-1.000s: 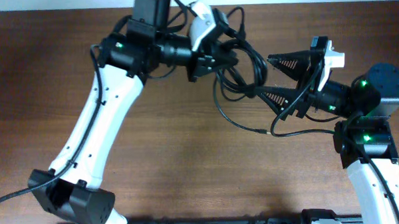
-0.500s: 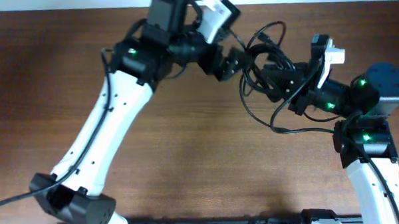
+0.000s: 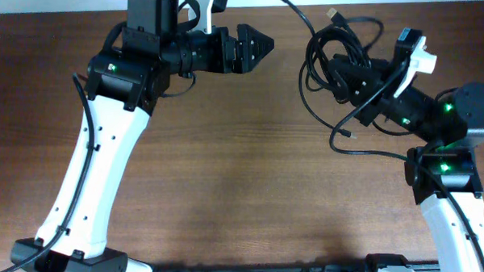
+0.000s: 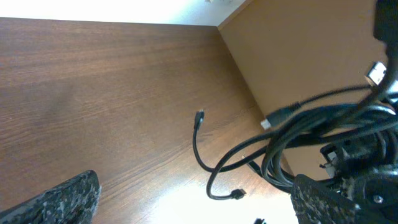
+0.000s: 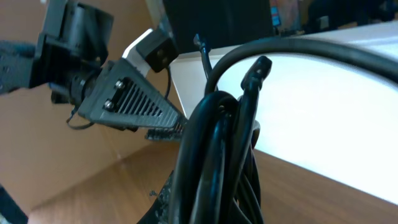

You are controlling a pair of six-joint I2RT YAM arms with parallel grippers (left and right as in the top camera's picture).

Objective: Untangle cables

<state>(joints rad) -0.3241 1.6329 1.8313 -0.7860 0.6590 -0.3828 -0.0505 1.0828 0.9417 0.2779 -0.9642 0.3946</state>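
Released from spread left fingers [image 3: 250,47], tangled bundle of thin black cables [image 3: 319,51] now pinched only by right fingers [image 3: 359,79]; untangling still ahead.

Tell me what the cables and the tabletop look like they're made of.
The cables: probably rubber or soft plastic sheathing, black, smooth, slightly shiny; light glints along the jackets and they bend in loose loops. The tabletop: wood or wood-look laminate, I can't tell which; brown, low-gloss, with straight grain lines and a soft reflection in the left wrist view.
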